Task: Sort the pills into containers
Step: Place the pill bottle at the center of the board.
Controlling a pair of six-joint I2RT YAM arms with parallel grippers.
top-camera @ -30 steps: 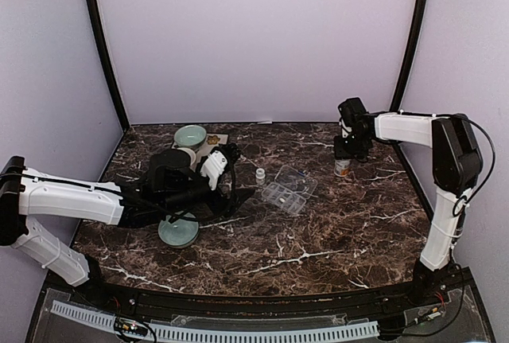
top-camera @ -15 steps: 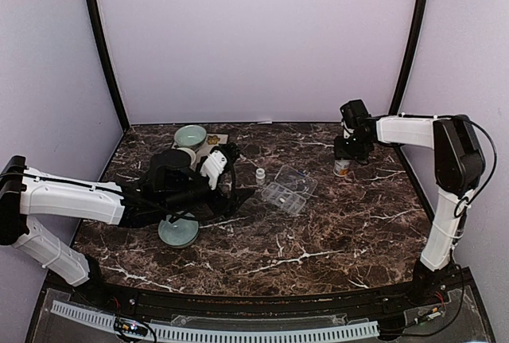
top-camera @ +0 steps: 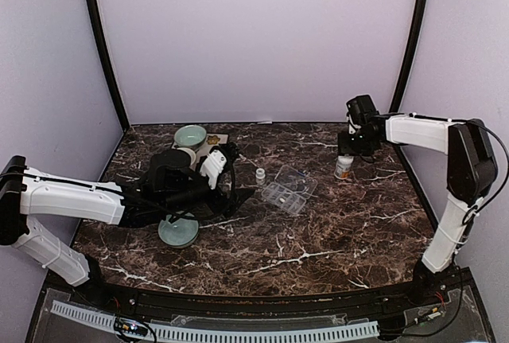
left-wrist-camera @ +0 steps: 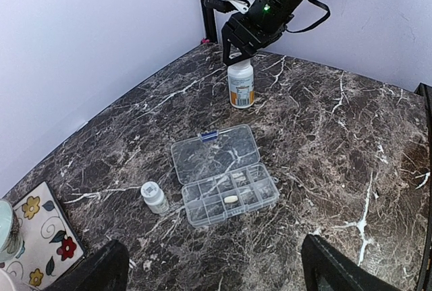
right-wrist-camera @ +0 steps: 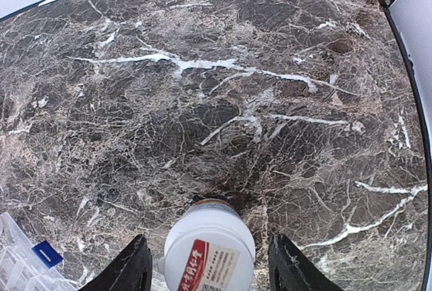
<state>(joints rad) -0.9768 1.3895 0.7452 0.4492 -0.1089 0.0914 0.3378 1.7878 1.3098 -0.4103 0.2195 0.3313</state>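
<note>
Broad bare marble table (top-camera: 334,239) along the near right: wide passage. Centre: organiser box (top-camera: 288,189), lid laid flat open, a low obstacle. Small bottle (top-camera: 260,175) stands just beside its left end, with only a narrow gap between. Open strip between box and larger pill bottle (top-camera: 343,167) to the right. Right gripper (top-camera: 347,150) hangs over that bottle, fingers either side of the cap without touching, blocking approach from above. Left arm (top-camera: 79,196) lies across near bowl (top-camera: 178,233), closing the left side. Left gripper (left-wrist-camera: 216,274), jaws wide, faces the box unobstructed.
</note>
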